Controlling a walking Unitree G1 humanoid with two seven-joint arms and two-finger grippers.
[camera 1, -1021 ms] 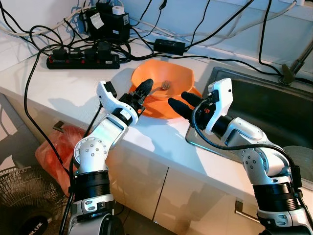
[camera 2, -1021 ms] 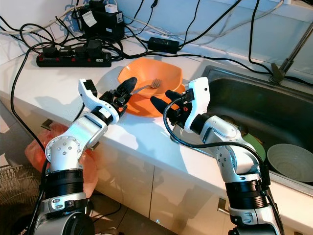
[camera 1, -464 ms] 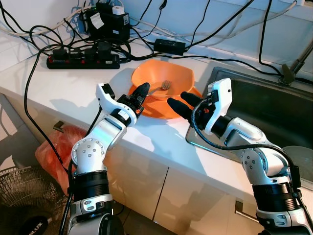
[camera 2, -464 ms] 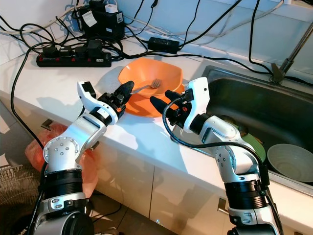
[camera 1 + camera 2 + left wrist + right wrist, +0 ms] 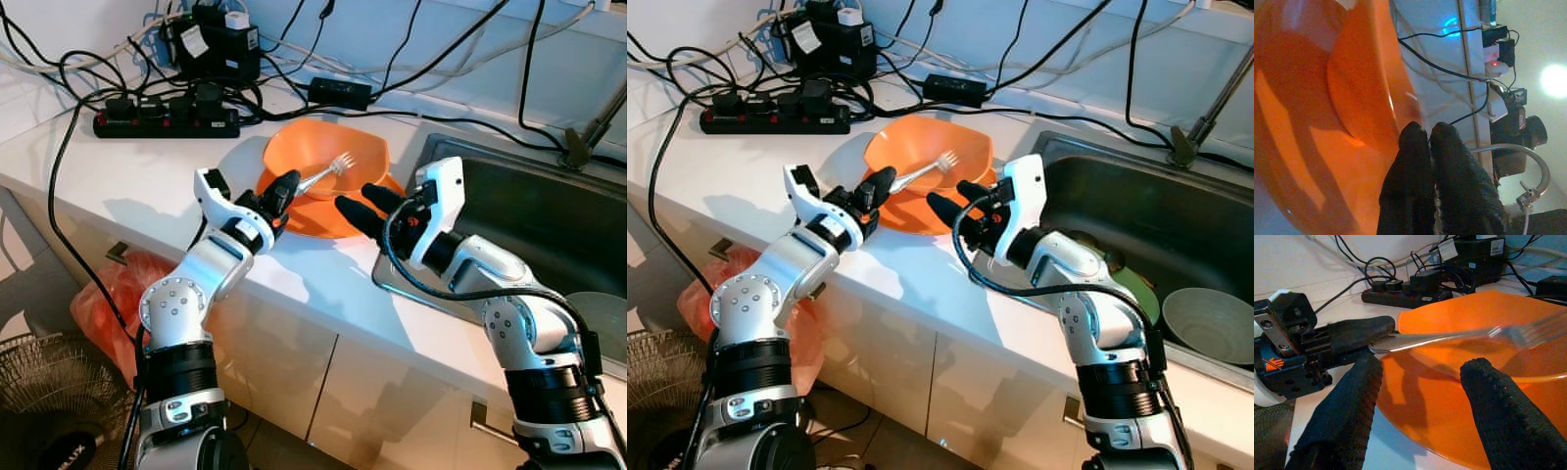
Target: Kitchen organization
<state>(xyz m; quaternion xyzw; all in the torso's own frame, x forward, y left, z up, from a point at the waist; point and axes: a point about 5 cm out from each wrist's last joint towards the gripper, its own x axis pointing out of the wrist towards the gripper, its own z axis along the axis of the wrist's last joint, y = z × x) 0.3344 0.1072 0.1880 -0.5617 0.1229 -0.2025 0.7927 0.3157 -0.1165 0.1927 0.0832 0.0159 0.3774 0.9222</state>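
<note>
Currently, a silver fork is held by its handle in the closed fingers of the left gripper, tines raised over the orange bowl on the white counter, probably so it can be lifted clear of the bowl. Just beside the bowl's near rim, the right gripper is kept spread and empty, seemingly ready to take the fork. The sink is seen to the right.

Left gripper jaws pinched together, arm extended; right gripper jaws spread, arm bent.
</note>
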